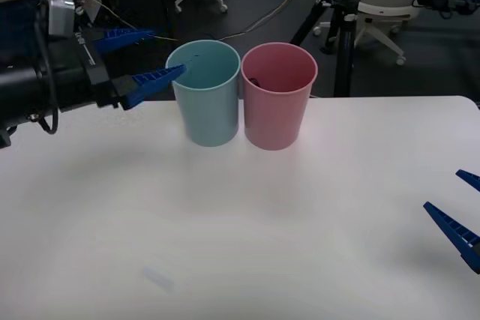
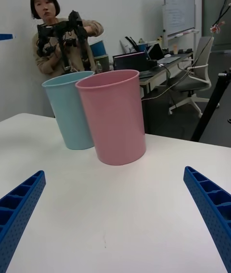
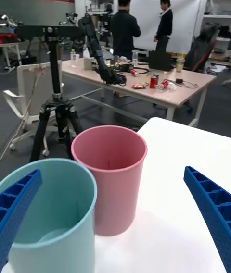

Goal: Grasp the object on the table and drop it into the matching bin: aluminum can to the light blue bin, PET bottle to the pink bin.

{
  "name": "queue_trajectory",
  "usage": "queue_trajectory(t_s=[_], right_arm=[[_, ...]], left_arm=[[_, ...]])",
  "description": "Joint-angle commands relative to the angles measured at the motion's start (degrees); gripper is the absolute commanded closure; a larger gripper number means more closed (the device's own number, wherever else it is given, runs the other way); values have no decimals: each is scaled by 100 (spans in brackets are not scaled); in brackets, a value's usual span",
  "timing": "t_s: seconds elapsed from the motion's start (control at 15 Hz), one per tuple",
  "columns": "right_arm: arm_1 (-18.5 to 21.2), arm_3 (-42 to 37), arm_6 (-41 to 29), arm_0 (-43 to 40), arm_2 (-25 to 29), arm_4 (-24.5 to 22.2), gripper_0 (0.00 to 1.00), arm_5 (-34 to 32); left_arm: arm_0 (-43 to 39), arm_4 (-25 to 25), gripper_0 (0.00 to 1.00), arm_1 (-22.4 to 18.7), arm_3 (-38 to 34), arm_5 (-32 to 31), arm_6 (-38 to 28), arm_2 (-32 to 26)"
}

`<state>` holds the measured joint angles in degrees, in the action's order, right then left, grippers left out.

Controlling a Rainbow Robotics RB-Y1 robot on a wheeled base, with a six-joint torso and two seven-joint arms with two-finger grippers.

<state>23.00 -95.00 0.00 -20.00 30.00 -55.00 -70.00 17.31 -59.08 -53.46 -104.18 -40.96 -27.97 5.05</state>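
From the front view we see the white bench [image 1: 247,245] with two tall round buckets standing upright side by side near its far edge, their walls touching or nearly so. The light blue bin [image 1: 204,103] is on the left and the pink bin [image 1: 277,104] on the right. Inside the pink bin, low against its inner wall, we make out a small dark shape [image 1: 253,80], which we take for the PET bottle, though we cannot tell its details. The left pincer [image 1: 142,56] is raised at the far left, just beside the light blue bin, its two blue ribbed fingers spread apart with nothing between them; the nearer fingertip reaches the blue bin's rim. The right pincer [image 1: 461,211] sits low at the right edge of the bench, well apart from the bins, its fingers likewise spread and empty.

In the right wrist view we look across the bench top [image 2: 120,215] at the pink bin [image 2: 113,117] standing in front, with the light blue bin [image 2: 71,109] just behind and beside it. The right pincer's fingers [image 2: 211,205] are wide apart, holding nothing.

In the left wrist view we look down over the open mouth of the light blue bin [image 3: 53,225], with the pink bin [image 3: 110,177] just beyond it. The left pincer's fingers [image 3: 211,205] stand wide apart and empty.
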Motion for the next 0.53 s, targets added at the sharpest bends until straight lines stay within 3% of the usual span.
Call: queue_trajectory(t_s=[0.07, 0.33, 0.53], right_arm=[[0, 0, 0, 0, 0, 0, 0, 0], [0, 0, 0, 0, 0, 0, 0, 0], [0, 0, 0, 0, 0, 0, 0, 0]], left_arm=[[-790, -95, 0, 11, -463, 0, 2, -523], [-1924, -341, 0, 503, -964, 0, 90, -1279], [-2539, -938, 0, 1321, -1148, -413, 72, -1903]])
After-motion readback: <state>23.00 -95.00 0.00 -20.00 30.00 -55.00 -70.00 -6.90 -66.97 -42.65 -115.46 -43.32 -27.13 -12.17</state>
